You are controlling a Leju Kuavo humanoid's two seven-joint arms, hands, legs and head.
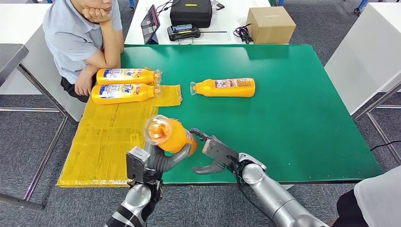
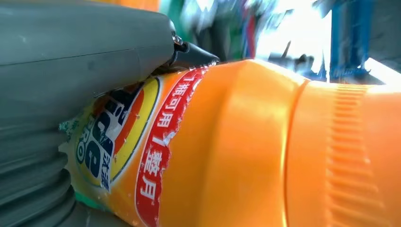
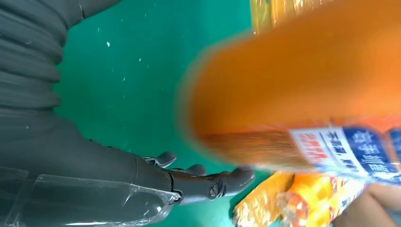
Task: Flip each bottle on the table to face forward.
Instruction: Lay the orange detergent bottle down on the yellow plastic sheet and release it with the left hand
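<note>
Head view is showing the left hand (image 1: 163,158) gripping an orange plastic detergent bottle (image 1: 170,135) and lifting it clear of the green table top (image 1: 307,118), its clear cap end pointing toward the camera, probably so it can be rolled to bring its label round. The right hand (image 1: 215,153) is waiting just beside it, fingers spread and holding nothing, likely ready to steady the turn. Two labelled orange bottles (image 1: 124,84) are lying side by side on the yellow mat (image 1: 101,142), near a seated person (image 1: 82,33). A fourth orange bottle (image 1: 226,87) is lying alone mid-table.

Two bottles (image 1: 124,84) lie on mat (image 1: 108,137), left.
</note>
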